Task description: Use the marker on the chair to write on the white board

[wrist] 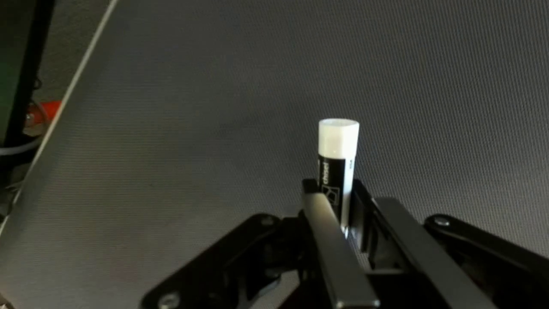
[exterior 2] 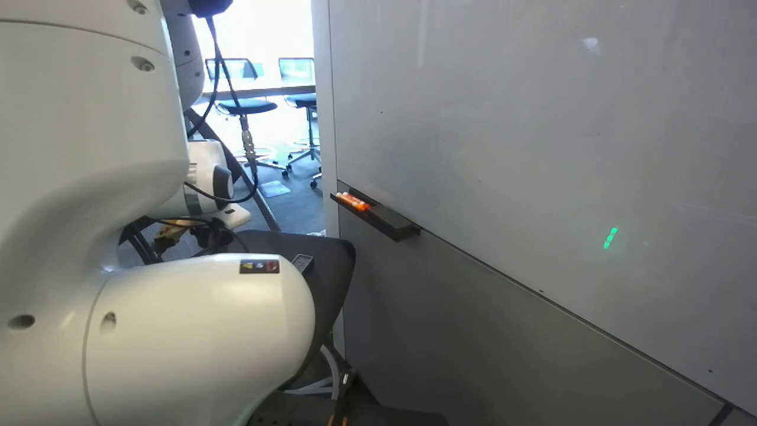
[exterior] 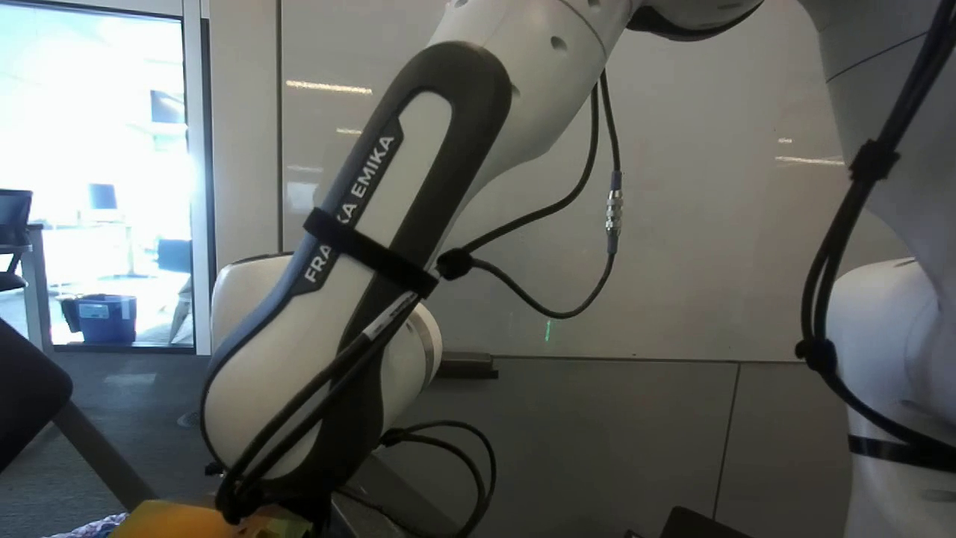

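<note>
Your white arm [exterior 2: 71, 154] stands near at the left of an exterior view and hides part of the dark chair [exterior 2: 333, 266] just right of it. In the wrist view your tool [wrist: 335, 189] is narrow, holding the marker [wrist: 339, 139] and touching it on both sides; the marker's white end points away from the tool, over the chair's grey woven surface, and you cannot tell whether marker and chair touch. Farther right in an exterior view, orange markers [exterior 2: 355, 202] lie on the narrow dark tray [exterior 2: 378, 225] of the white board [exterior 2: 502, 118]. The board fills the right side, a short green streak [exterior 2: 610, 238] on it.
</note>
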Available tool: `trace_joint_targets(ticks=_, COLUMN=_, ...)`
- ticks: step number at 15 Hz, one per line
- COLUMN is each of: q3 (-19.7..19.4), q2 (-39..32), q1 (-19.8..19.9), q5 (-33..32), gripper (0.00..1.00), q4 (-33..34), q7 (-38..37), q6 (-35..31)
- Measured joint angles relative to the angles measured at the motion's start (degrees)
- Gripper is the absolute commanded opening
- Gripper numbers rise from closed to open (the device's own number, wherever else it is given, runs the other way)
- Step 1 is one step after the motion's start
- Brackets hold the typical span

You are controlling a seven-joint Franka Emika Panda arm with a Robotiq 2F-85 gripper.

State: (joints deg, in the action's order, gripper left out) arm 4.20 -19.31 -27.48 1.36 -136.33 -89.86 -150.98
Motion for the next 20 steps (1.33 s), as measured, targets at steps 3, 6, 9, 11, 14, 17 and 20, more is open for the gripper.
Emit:
trace_joint_targets(ticks=3, q3=3.66, q2=4.45, q1=2.10, q5=0.37, gripper=0.11, q4=-0.54, q7=5.76, q6=5.69)
trace_joint_targets(ticks=6, q3=5.70, q2=8.97, q1=4.95, q5=0.81, gripper=0.11, q4=-0.01, q7=13.27, q6=12.85)
trace_joint_targets(ticks=9, q3=5.80, q2=13.33, q1=7.51, q5=0.41, gripper=0.11, q4=1.54, q7=19.32, q6=19.87)
trace_joint_targets(ticks=11, q3=5.70, q2=16.19, q1=9.52, q5=-0.21, gripper=0.11, q4=2.85, q7=22.79, q6=23.84)
trace_joint_targets(ticks=14, q3=5.55, q2=20.55, q1=12.33, q5=-0.87, gripper=0.11, q4=4.79, q7=27.67, q6=29.03)
trace_joint_targets(ticks=17, q3=5.54, q2=24.93, q1=14.46, q5=-2.63, gripper=0.11, q4=7.03, q7=31.12, q6=34.72)
trace_joint_targets(ticks=20, q3=5.54, q2=28.08, q1=16.04, q5=-4.03, gripper=0.11, q4=9.29, q7=34.46, q6=37.93)
